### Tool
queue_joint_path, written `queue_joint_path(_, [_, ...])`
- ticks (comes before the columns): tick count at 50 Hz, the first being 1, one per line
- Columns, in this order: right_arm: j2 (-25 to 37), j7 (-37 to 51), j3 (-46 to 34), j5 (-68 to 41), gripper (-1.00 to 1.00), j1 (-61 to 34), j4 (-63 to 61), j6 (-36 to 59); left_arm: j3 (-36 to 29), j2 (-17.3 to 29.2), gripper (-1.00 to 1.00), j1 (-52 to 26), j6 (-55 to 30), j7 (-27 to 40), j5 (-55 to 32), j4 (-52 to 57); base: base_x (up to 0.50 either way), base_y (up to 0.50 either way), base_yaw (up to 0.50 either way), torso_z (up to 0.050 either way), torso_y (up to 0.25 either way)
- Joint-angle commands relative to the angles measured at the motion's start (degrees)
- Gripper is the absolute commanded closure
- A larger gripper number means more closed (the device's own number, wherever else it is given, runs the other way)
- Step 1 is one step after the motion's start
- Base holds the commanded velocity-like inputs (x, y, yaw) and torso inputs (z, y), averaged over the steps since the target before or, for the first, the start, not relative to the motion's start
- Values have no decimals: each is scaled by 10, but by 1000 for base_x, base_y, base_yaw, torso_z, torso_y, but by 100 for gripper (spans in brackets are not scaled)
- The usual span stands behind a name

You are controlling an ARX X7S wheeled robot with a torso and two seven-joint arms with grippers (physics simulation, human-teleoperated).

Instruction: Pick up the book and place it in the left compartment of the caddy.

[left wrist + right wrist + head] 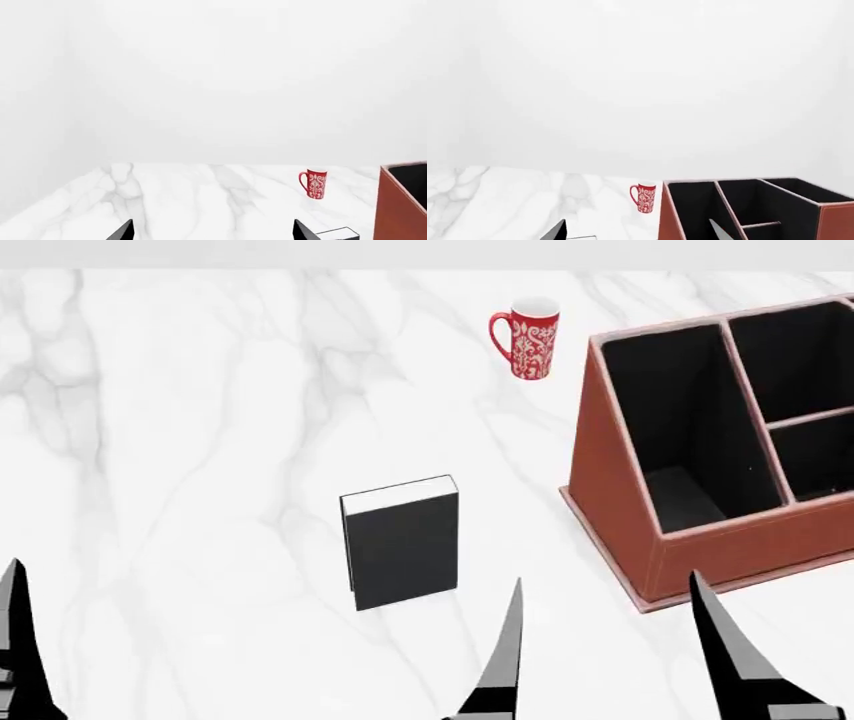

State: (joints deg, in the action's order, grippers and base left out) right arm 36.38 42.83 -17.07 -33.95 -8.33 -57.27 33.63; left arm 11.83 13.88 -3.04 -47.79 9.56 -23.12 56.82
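The black book (400,540) with white page edges stands upright on the marble table, in front of me and left of the caddy (607,470). The caddy is reddish-brown with a black inside. Its left compartment (674,430) is the long one nearest the book and holds nothing. My right gripper (607,590) is open and empty, near the caddy's front left corner and right of the book. My left gripper (16,630) shows one finger at the view's left edge. In the left wrist view the left gripper (213,226) is open, and a corner of the book (337,233) shows. In the right wrist view the right gripper (637,226) is open.
A red patterned mug (527,338) stands at the back of the table, behind the book and left of the caddy. It also shows in the left wrist view (315,184) and in the right wrist view (644,197). The white marble table (200,440) extends left. A white wall lies behind.
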Motion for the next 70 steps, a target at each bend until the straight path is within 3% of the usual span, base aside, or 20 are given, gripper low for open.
queue_joint_path(1, [195,185,-172,-92,-100,-78,-27,-149,17,63,-100,5,7,82,-107,29,500,0,0,0,0])
queue_joint_path(8, [250,256,-295,-101,-100,-170,-27,-205,10,75,-100,9,20,97,-116,25,500,0,0,0,0])
queue_joint_path(13, [257,271,-330,-103,-100,-198,-25,-212,2,82,-100,11,31,103,-116,20,500,0,0,0,0])
queue_joint_path(24, [259,282,-344,-111,-100,-209,-16,-213,-3,91,-100,11,38,115,-123,16,500,0,0,0,0])
queue_joint_path(50, [274,269,-351,-90,-100,-193,-4,-275,-11,110,-100,14,58,133,-138,9,0,-388,0,0,1])
queue_joint_path(53, [273,294,-351,-108,-100,-217,-10,-223,-14,113,-100,13,60,136,-138,8,0,0,0,0,0])
queue_joint_path(57, [281,261,-352,-83,-100,-199,-14,-278,-14,116,-100,15,62,139,-140,9,39,0,0,0,0])
queue_joint_path(70, [280,276,-356,-95,-100,-208,-13,-265,-9,126,-100,11,66,152,-158,8,494,0,0,0,1])
